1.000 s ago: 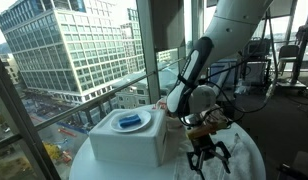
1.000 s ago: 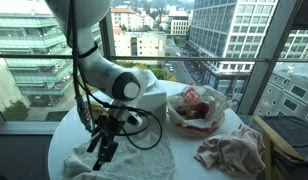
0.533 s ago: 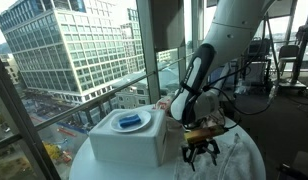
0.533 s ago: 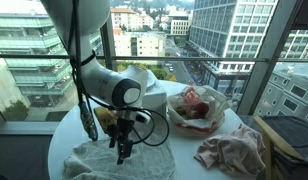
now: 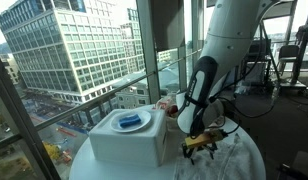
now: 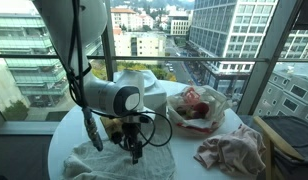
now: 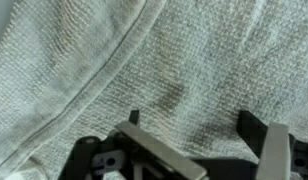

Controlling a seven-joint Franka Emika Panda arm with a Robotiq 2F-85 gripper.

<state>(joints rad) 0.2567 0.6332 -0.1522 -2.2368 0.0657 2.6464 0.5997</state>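
Jaws spread wide, holding nothing, poised directly above the white towel [image 6: 94,163], which lies crumpled on the round bench [image 6: 56,140] (its hem [image 7: 89,75] runs diagonally, just beside them in the wrist view).

Towel [image 7: 194,50] rough woven cloth, matt, gripper [image 7: 191,125] matt blk metal, table [image 6: 64,130] smooth.

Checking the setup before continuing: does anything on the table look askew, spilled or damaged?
The white towel beneath the open gripper lies rumpled rather than flat, and a pinkish cloth sits bunched near the table edge. Nothing looks spilled or damaged.
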